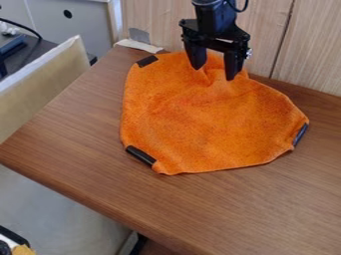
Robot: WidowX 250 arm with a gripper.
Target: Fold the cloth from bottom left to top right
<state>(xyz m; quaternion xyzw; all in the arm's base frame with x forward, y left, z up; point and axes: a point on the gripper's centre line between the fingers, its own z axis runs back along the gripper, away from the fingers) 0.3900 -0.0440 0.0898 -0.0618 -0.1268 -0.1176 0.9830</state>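
Lying spread over the wood-grain tabletop (pixel 80 149), the orange cloth (pixel 200 119) offers its near-left corner as the likely place to start, and the first trouble could come there. That corner's black strip (pixel 140 155) rests low at the cloth's edge, so a shallow pinch might slide off it, and a pinch pressed too deep might scrape the wood. Farther off on the left, a second dark strip (pixel 147 61) marks the far-left part, close to a pale strip of tape (pixel 138 46) on the table's far end; if a pull on the near-left corner swung the whole cloth round, the fold line would slew away from the diagonal. Toward the middle of the far edge hangs the black gripper (pixel 214 73), its two fingers parted, with puckered fabric rising between and around them. Should they close there, they would take the far edge instead of the near-left corner; should they sweep away while low, they could snag the pucker and drag it along. Those creases may also leave the upper layer lumpy once it is laid over. The wood-panelled wall (pixel 309 55) stands close behind, leaving the arm little depth for overshooting. At the right, another dark strip (pixel 300 134) sits on a slanting edge, which could make a neat match of edges hard.
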